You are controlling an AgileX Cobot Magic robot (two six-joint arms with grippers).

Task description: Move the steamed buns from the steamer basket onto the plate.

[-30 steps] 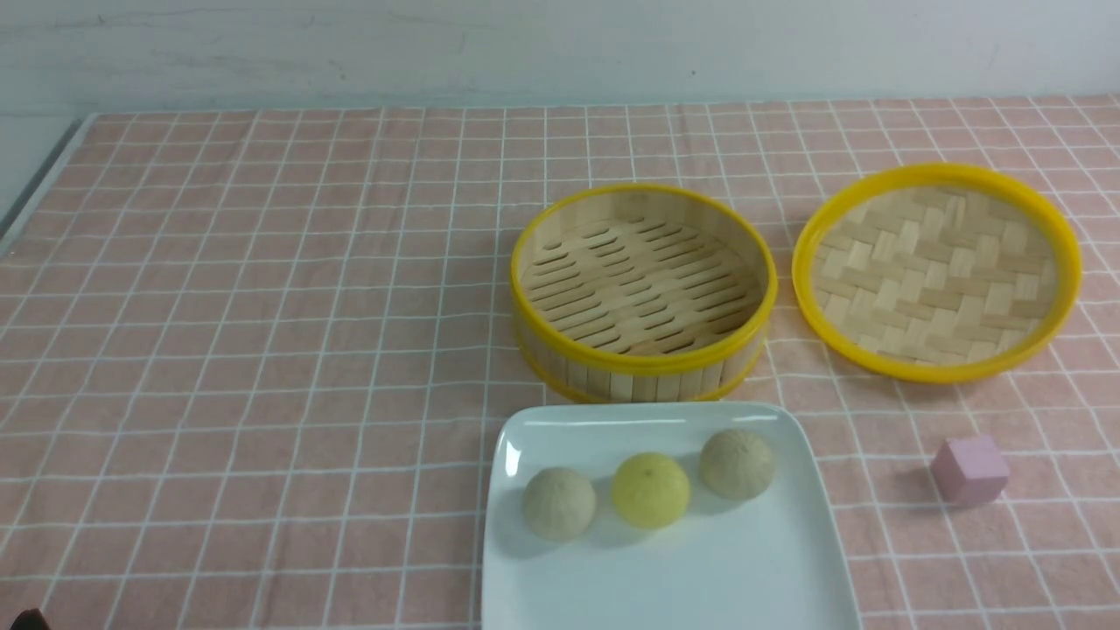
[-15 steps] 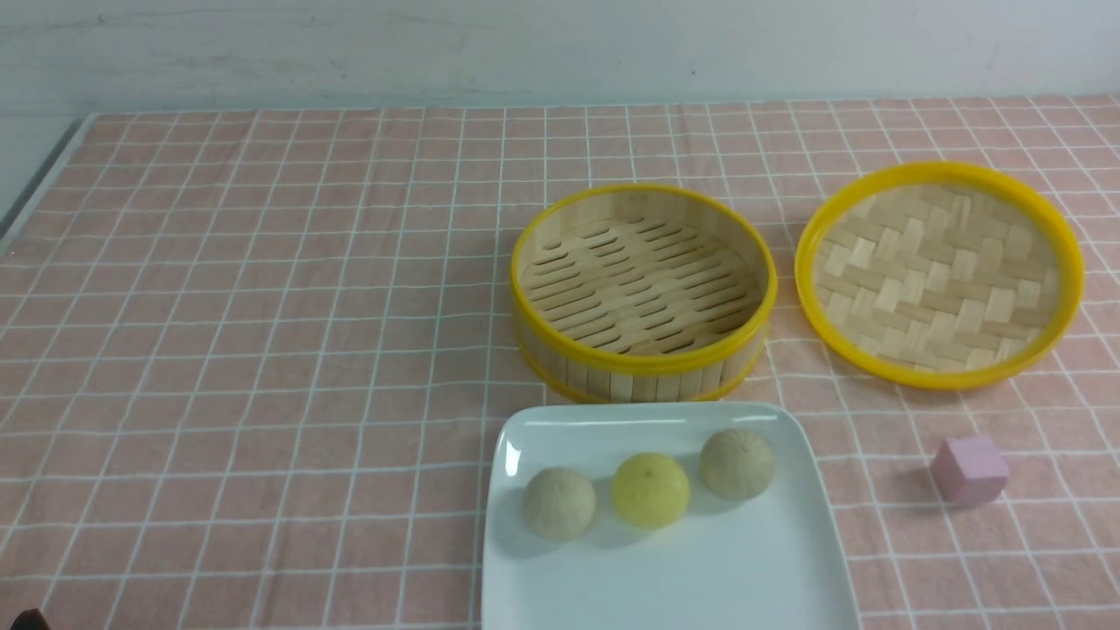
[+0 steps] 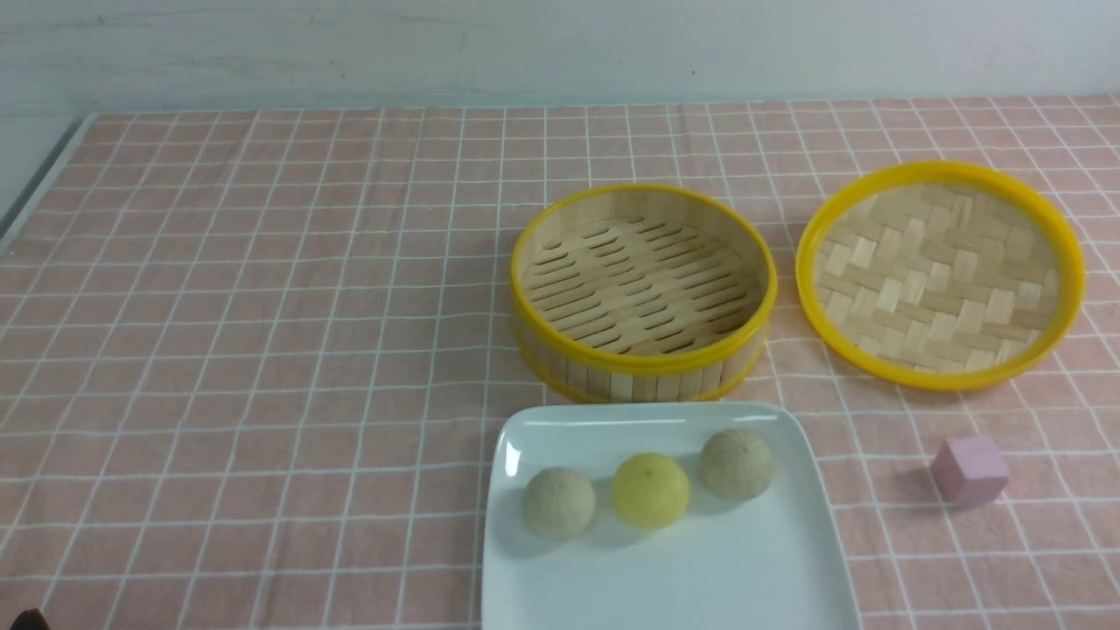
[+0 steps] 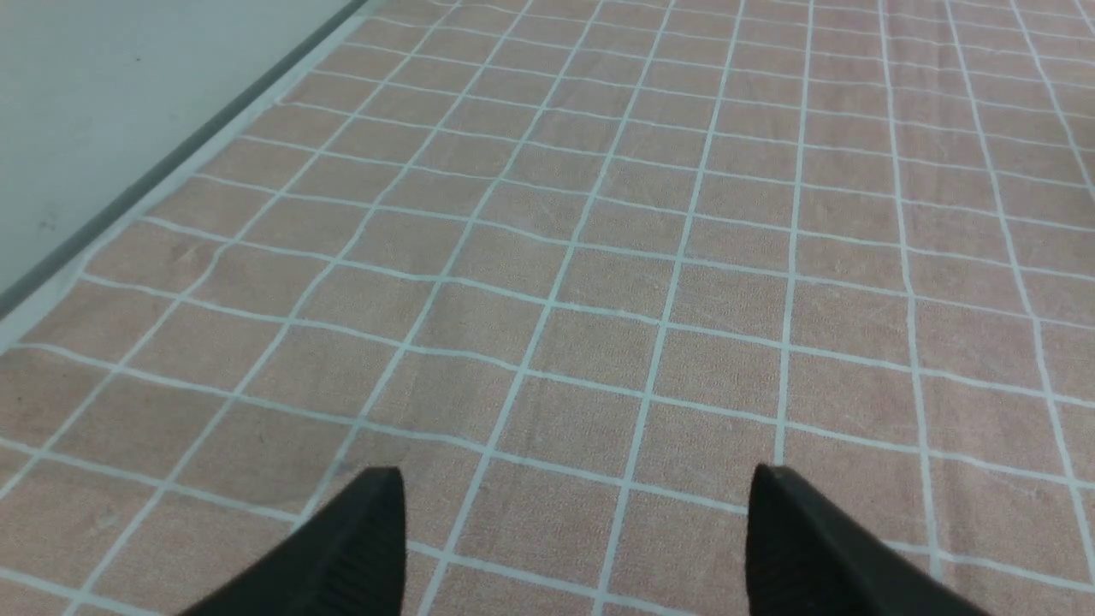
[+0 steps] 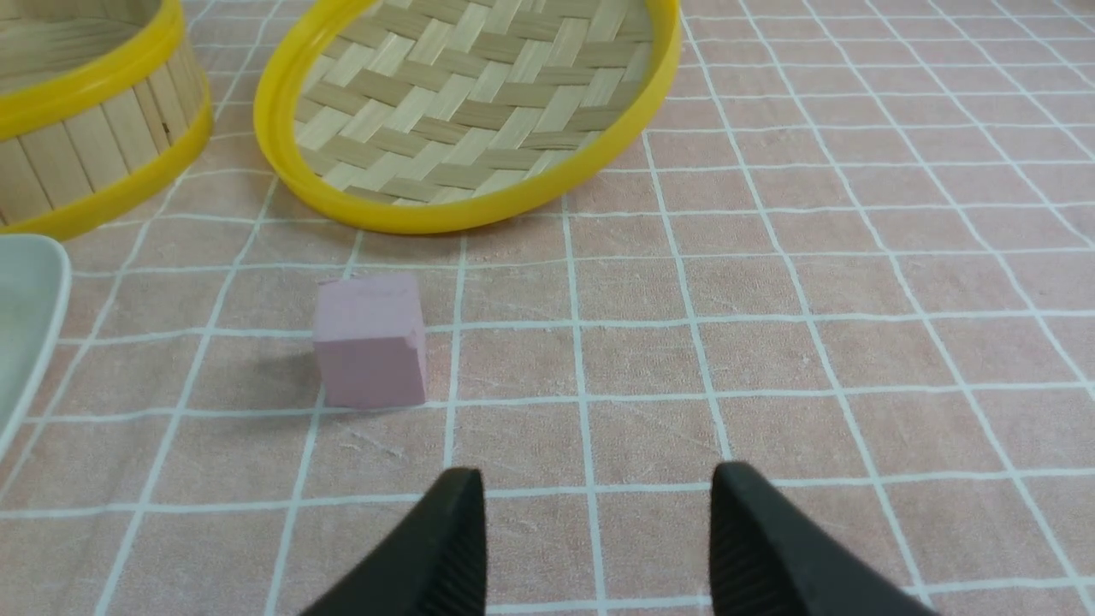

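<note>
Buns (image 3: 648,490) sit in a row across the plate (image 3: 787,577), all three, near the front table edge; the row runs left to right, rising slightly toward the right. Being round, they have no long axis; no pleats show. Left jaws (image 4: 569,535) and right jaws (image 5: 594,535) stand open over bare cloth, holding nothing. Beyond the plate, the basket (image 3: 643,363) is empty, so the task looks finished. Only risk: a returning arm could nudge the plate and roll a bun off.

Table w/ pink checked cloth (image 3: 262,306): steamer basket (image 3: 643,372), woven tray (image 3: 941,273), plate (image 3: 700,577), pink cube (image 3: 969,470).
</note>
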